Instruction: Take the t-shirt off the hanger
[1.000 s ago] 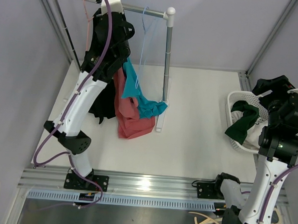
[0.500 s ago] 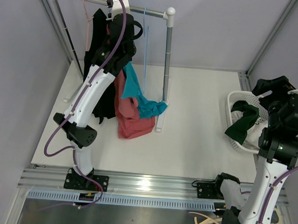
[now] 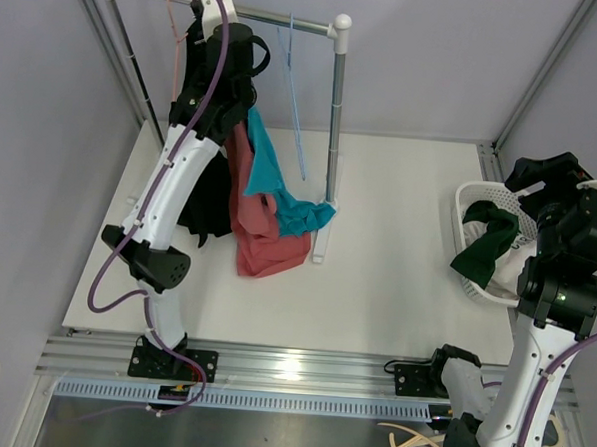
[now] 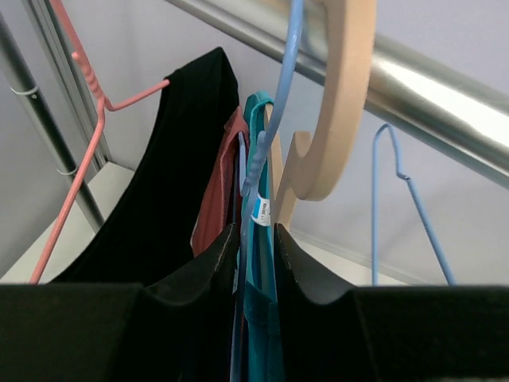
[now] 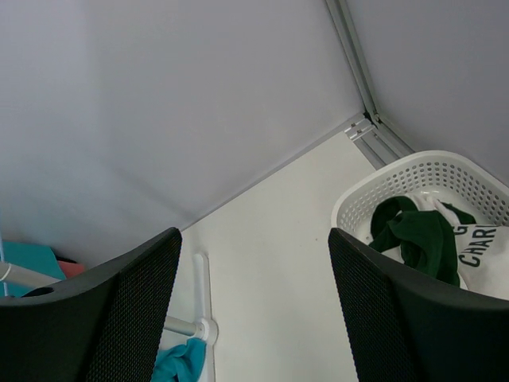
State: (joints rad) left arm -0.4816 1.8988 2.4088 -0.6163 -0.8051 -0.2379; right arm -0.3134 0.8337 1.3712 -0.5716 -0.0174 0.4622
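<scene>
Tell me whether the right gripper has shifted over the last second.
No. In the top view the right gripper sits at the same spot beside the white basket as a second ago.

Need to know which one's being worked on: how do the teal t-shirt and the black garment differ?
The teal t-shirt is pinched in the left gripper; the black garment hangs untouched. The teal t-shirt is on a wooden hanger, the black garment on a pink hanger. Both hang from the rack's rod.
</scene>
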